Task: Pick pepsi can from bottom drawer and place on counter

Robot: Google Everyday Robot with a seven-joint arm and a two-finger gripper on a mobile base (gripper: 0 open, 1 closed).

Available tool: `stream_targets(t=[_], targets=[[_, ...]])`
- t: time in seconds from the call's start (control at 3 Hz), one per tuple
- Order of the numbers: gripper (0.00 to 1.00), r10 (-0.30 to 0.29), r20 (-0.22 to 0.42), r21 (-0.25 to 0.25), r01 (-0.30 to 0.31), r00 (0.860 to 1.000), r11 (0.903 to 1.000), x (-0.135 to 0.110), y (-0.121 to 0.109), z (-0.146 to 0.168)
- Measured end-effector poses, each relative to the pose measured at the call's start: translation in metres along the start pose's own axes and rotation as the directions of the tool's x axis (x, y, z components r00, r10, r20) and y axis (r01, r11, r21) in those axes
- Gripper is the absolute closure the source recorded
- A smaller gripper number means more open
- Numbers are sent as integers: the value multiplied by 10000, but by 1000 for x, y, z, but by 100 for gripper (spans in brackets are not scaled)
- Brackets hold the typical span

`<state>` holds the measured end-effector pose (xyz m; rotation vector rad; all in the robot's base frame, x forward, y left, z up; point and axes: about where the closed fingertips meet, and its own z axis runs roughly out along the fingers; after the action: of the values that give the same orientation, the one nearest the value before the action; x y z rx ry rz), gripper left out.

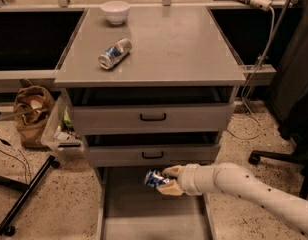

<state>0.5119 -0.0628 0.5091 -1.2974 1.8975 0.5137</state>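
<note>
Camera view: the claw, on a white arm reaching in from the right, is pinched on the pepsi can, one finger above and one below. The can is held over the rear of the open bottom drawer, just beneath the middle drawer. On the table, a pale can lies on its side and a white bowl stands near the far edge.
</note>
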Motion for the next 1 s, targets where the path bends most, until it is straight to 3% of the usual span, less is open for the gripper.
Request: stream_targets(t=[0.33,0.67,1.0], targets=[[100,-660,65,157,659,9978,9977,-46,8,-47],[100,-1666,549,719,1625,9845,9841,-134,0,-126],[100,-2722,701,1207,2627,9597,9573,-222,-11,-185]])
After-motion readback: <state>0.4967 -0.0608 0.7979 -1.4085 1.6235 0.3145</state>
